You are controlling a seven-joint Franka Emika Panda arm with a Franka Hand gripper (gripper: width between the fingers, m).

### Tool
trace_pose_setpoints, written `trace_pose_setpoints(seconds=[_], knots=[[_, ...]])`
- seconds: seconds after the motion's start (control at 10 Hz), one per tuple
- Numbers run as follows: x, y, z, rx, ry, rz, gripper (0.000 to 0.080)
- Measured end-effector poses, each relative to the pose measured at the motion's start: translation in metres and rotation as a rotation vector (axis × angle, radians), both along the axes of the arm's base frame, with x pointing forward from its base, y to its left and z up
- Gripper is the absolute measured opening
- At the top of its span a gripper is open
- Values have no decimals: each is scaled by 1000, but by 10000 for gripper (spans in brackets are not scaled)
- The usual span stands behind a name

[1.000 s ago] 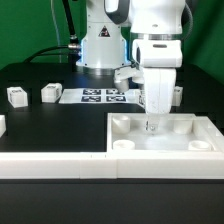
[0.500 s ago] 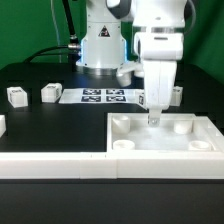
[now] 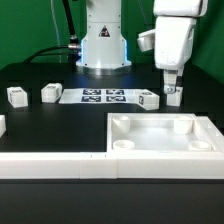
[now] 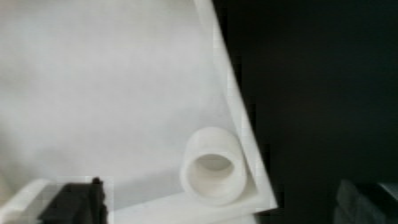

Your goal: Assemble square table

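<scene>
One leg [image 3: 175,97], at one o'clock of the slab [image 3: 150,138], now lies behind the gripper [image 3: 171,86], which has left the slab, jaws wide and empty, likely to grasp it

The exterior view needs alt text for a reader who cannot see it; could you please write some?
A white robot arm's open gripper appears in front of a small white leg, behind the square table slab lying on a black table. Three more legs and the marker board lie towards the exterior view's left.
</scene>
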State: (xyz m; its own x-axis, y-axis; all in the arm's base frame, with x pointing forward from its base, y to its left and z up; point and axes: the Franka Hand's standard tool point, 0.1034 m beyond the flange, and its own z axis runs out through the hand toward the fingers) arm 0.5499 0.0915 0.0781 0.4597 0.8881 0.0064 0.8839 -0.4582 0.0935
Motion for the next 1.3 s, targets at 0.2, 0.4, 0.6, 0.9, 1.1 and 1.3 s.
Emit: trace_pose_setpoints(seconds=[0.2, 0.4, 0.6, 0.9, 1.1, 1.3], knots=[[0, 1, -1, 11, -2, -105, 649], [-3, 17, 5, 41, -13, -343, 649], [-48, 28, -20, 72, 37, -561, 649], [-41, 34, -12, 122, 22, -781, 649], [-60, 34, -20, 127, 62, -980, 649], [-77, 35, -13, 126, 104, -1177, 649]])
